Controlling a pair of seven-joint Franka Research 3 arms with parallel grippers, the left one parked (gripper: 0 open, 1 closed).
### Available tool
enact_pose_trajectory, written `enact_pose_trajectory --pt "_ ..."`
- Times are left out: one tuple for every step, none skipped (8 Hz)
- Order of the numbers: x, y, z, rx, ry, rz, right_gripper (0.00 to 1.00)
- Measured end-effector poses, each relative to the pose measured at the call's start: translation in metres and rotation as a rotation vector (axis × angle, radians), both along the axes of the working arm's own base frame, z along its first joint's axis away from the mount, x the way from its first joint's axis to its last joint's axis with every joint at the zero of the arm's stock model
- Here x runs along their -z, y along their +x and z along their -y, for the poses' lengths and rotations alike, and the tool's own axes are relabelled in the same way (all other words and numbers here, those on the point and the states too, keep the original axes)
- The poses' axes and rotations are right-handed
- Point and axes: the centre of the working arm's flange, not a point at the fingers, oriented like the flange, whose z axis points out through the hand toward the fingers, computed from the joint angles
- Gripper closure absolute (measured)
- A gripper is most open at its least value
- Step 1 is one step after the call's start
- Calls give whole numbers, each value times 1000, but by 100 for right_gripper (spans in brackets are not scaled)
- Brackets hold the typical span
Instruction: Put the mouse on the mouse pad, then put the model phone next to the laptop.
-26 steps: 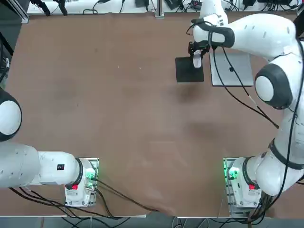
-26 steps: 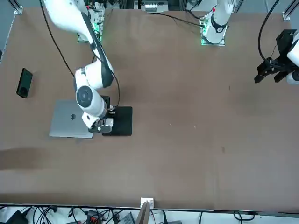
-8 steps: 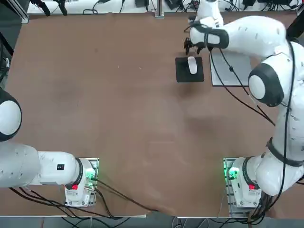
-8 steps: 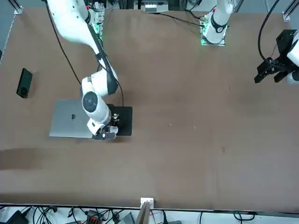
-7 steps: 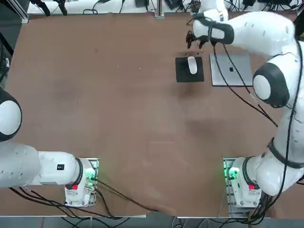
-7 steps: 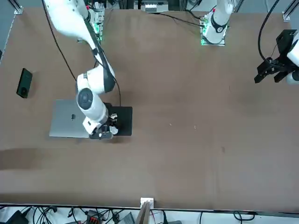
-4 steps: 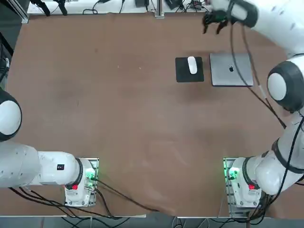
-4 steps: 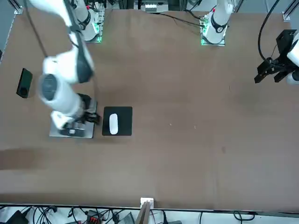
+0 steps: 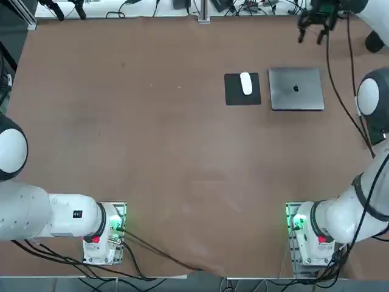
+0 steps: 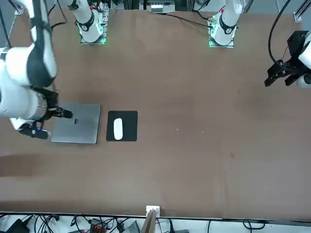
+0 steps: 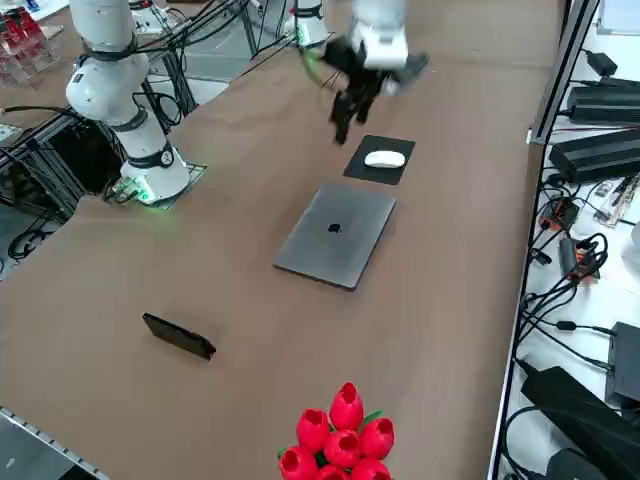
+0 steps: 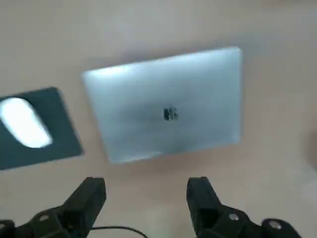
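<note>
Lying well apart at the table's right edge is the model phone [image 11: 179,335]; farther out, the laptop [image 9: 296,89] sits just right of the mouse pad [image 9: 242,95], which bears the mouse [image 9: 245,83]. Beyond the laptop, the right gripper [image 12: 146,198] hovers spread and empty.

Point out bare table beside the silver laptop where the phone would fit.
Bare brown table borders the silver-grey laptop on its side toward the dark slim model phone and along both its other free edges. Only the side facing the black square mouse pad, bearing the white oval mouse, is narrow. The open right gripper hangs above.
</note>
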Motion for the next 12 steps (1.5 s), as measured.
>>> enact_pose_trajectory --pt "23 -1 63 7 0 -37 0" --pt "45 -7 128 8 4 -62 0" --pt "63 -18 186 1 20 -74 0" --pt "78 -32 235 -11 45 -81 0" --pt "88 -49 267 -20 55 -106 0" --pt "98 -70 292 -21 53 -131 0" --pt "103 -92 312 -25 42 -124 0" --pt "105 -116 327 -38 28 -98 0" --pt "110 -142 343 -55 26 -65 0" --pt "120 -166 358 -69 23 -25 0" --pt "136 -186 368 -76 14 10 0" --pt "153 -200 370 -78 16 18 0"
